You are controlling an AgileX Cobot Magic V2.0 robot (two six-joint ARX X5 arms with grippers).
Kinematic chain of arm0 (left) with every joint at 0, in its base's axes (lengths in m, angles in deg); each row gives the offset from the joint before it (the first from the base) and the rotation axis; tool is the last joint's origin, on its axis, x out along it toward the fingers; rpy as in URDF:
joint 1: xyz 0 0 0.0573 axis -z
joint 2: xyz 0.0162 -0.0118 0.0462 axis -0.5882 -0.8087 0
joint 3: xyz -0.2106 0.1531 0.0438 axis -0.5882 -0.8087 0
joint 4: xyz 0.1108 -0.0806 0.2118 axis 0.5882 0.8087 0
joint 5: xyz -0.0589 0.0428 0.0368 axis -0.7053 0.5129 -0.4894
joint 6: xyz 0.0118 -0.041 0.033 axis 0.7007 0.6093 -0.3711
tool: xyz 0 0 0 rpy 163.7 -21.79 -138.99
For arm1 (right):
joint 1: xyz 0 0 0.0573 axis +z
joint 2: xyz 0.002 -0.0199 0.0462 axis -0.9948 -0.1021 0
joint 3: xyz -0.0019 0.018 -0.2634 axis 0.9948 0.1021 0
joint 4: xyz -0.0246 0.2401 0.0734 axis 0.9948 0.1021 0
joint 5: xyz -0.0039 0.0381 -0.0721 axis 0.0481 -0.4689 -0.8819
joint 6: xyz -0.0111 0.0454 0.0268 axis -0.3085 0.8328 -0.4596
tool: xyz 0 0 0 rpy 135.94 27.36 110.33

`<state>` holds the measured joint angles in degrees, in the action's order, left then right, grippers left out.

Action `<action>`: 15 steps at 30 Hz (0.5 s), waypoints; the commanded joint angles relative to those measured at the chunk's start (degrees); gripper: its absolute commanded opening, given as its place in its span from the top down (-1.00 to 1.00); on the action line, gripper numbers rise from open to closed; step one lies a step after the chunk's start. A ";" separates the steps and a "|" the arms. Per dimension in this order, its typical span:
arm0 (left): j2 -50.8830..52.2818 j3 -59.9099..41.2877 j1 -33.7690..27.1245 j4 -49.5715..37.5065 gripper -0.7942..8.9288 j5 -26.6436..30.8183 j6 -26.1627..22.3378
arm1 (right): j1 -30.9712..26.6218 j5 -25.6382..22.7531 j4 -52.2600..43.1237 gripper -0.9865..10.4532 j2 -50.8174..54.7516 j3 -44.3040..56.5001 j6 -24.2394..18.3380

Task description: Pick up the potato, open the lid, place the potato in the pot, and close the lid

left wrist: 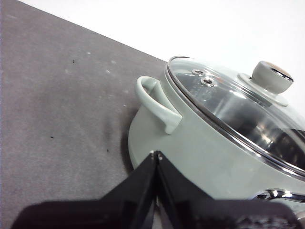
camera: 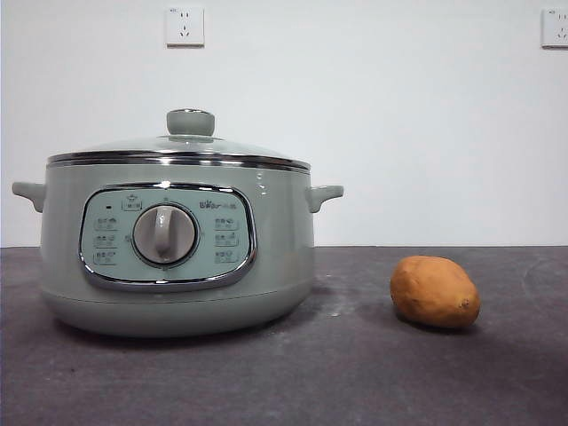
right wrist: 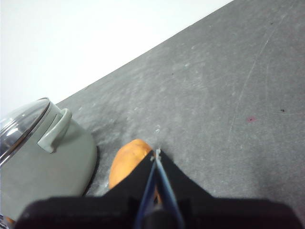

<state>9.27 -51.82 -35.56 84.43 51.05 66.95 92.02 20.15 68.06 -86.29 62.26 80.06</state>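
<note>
The sage-green pot [camera: 177, 257] stands at the left of the dark table, its glass lid [camera: 182, 146] seated on top with a green knob [camera: 190, 122]. An orange-brown potato [camera: 435, 292] lies on the table to the pot's right, apart from it. In the left wrist view my left gripper [left wrist: 156, 153] is shut and empty, hovering beside the pot [left wrist: 200, 148] near a side handle [left wrist: 157, 102], with the lid [left wrist: 238, 109] closed. My right gripper [right wrist: 156, 151] is shut and empty above the potato [right wrist: 126, 164], partly hiding it. Neither arm shows in the front view.
A white wall with two power sockets [camera: 185, 26] rises behind the table. The dark grey tabletop [camera: 355, 373] stretches in front of and to the right of the potato.
</note>
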 commanded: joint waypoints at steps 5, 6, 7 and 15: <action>0.17 -0.15 -0.15 -0.35 0.85 -1.38 0.48 | 0.07 0.07 1.51 0.85 -0.28 -0.72 0.94; 0.15 0.35 -0.15 0.31 0.85 -1.38 0.42 | 0.04 -0.04 2.54 0.85 -0.76 -1.46 0.92; 0.15 0.98 -0.15 1.16 0.85 -1.36 0.35 | 0.04 -0.04 3.48 0.85 -1.44 -2.23 0.87; -3.21 8.96 -0.15 5.64 0.85 -1.36 -3.48 | 0.07 0.28 7.06 0.85 -11.23 -10.38 -1.36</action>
<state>6.45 -43.43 -35.56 90.07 50.00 65.48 92.02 20.33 75.49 -96.56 52.95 79.91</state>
